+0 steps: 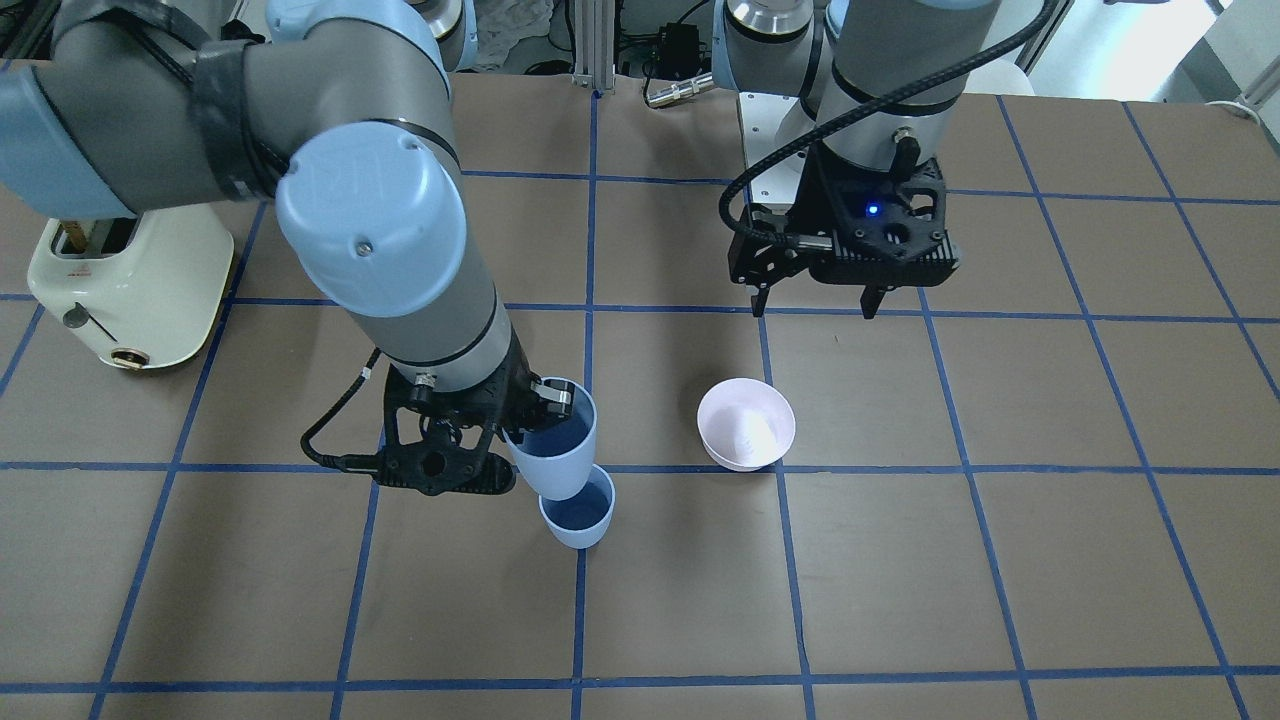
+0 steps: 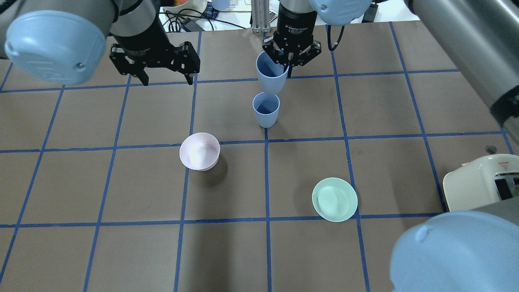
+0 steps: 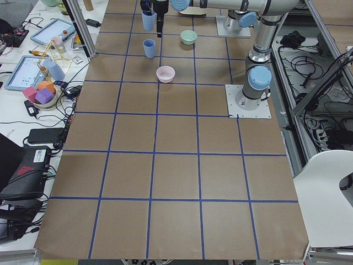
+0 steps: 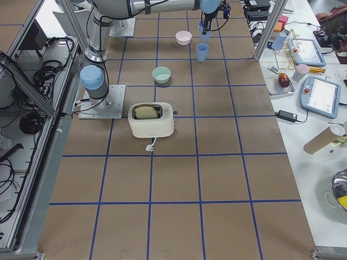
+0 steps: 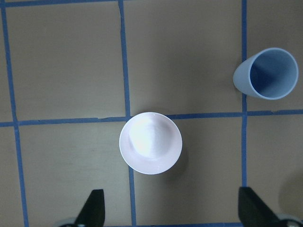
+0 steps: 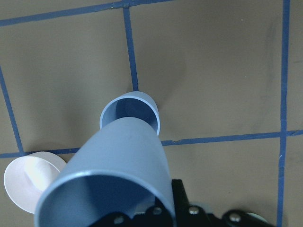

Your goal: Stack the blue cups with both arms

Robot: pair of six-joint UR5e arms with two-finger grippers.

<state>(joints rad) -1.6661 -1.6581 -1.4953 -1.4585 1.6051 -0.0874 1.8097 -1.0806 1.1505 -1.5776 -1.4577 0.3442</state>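
My right gripper (image 2: 282, 65) is shut on the rim of one blue cup (image 2: 271, 77), which hangs tilted, mouth up. Its base is just over the mouth of the second blue cup (image 2: 266, 109), which stands upright on the table. The right wrist view shows the held cup (image 6: 113, 184) in front of the standing cup (image 6: 130, 111); I cannot tell if they touch. My left gripper (image 2: 166, 81) is open and empty, raised above the table beyond the pink bowl (image 2: 199, 151). In the left wrist view the standing cup (image 5: 267, 73) lies to the upper right.
A mint-green bowl (image 2: 334, 199) sits on the robot's right half of the table. A cream toaster (image 2: 482, 182) stands at the right edge. The pink bowl (image 5: 150, 143) is far below the open left fingers (image 5: 94, 208). Blue tape lines grid the brown table.
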